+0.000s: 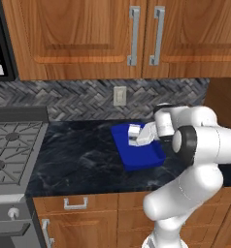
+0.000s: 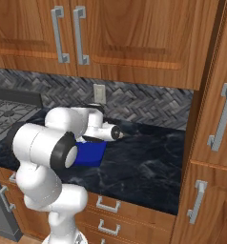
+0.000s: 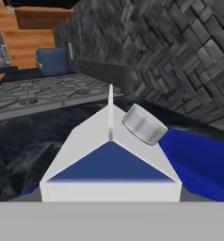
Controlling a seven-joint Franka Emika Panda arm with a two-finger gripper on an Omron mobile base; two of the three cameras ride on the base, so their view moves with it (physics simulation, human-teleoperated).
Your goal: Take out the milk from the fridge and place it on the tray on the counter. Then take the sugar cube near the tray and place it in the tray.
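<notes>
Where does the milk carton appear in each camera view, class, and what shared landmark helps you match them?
Left base view: milk, right of centre, over the tray.
Right base view: hidden behind the arm.
Hand view: milk at bottom centre, gabled top facing the camera.
Shared landmark: the blue tray on the counter.

My arm [image 1: 195,160]: glossy white casing throughout, built of fat rounded segments, each a smooth tube ending in a bulbous cap. Joints show as dark, near-black rings set between the white shells; one broad black band circles the big joint housing in the left base view, and the same band reads as a thick dark collar in the right base view. Lowest segment is narrower than the big joint housing, a white column. Wrist section [image 1: 147,134] slimmer, white to pale grey, boxier than the rest. No cables, screws or markings can be made out on the shells.
</notes>
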